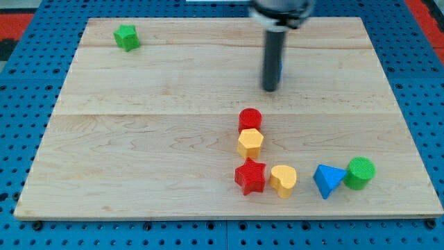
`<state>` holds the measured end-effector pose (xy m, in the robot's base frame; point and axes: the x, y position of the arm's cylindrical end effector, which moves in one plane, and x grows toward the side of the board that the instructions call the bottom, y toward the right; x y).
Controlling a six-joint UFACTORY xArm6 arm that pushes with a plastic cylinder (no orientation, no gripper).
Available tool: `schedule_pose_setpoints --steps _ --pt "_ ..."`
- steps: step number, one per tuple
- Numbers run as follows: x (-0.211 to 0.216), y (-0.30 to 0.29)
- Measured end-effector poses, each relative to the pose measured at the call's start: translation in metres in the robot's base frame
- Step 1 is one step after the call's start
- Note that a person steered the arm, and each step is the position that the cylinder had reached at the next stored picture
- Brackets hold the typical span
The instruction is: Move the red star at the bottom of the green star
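Note:
The red star lies near the view's bottom, right of centre, on the wooden board. The green star sits far away at the view's top left. My tip is above the middle of the board, up and to the right of the red star, well apart from it and from the green star. A red cylinder and a yellow hexagon lie in a column between my tip and the red star.
A yellow heart lies just off the red star's right side. A blue triangle and a green cylinder lie further to the right. A blue pegboard surrounds the board.

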<state>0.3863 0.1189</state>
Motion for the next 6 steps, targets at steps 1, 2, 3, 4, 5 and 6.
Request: schedule_pose_setpoints --steps 1,2,3,4,5,6 --pt "0.066 0.03" --pt "0.099 -0.011" --pt "0.137 -0.046" --pt "0.146 -0.059" --pt "0.17 -0.055" --pt "0.164 -0.062"
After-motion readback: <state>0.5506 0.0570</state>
